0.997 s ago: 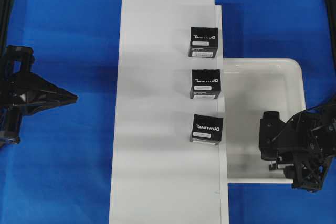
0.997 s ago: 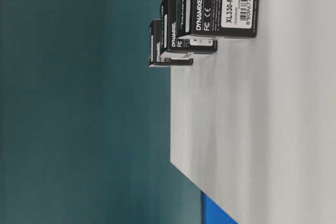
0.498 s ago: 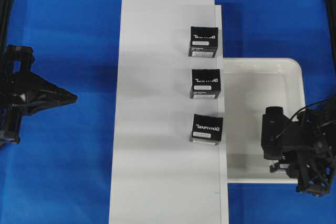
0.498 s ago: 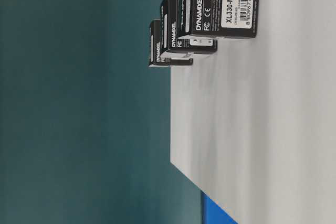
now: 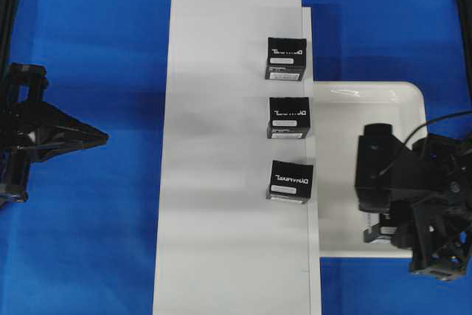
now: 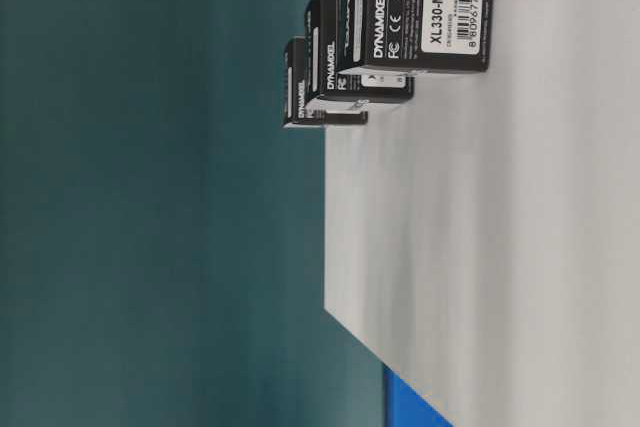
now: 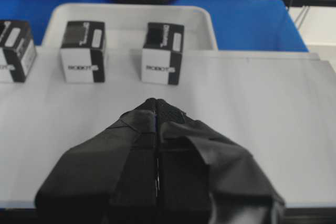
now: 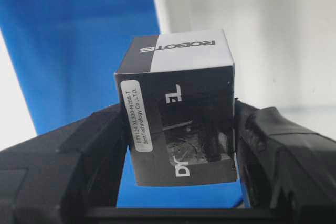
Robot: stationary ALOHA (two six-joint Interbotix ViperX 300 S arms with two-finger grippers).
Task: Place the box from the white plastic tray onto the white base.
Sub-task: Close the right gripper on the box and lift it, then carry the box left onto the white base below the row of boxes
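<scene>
My right gripper (image 8: 178,145) is shut on the small black box (image 8: 178,114), one finger on each side face. The white label strip runs along the box's left edge. In the overhead view the right gripper (image 5: 380,228) hangs over the near right part of the white plastic tray (image 5: 413,94), and only a sliver of the box (image 5: 377,231) shows under the arm. The long white base (image 5: 221,256) lies to the left of the tray. My left gripper (image 5: 103,138) is shut and empty over the blue cloth, left of the base; it also shows in the left wrist view (image 7: 156,103).
Three black boxes with white lettering (image 5: 285,58) (image 5: 288,117) (image 5: 291,181) stand in a row along the base's right edge, next to the tray. The base's near end and left half are bare. Blue cloth (image 5: 88,241) surrounds everything.
My right arm has risen and looms larger over the tray, with the box held in its jaws. The left arm and the three boxes on the base have not moved.
</scene>
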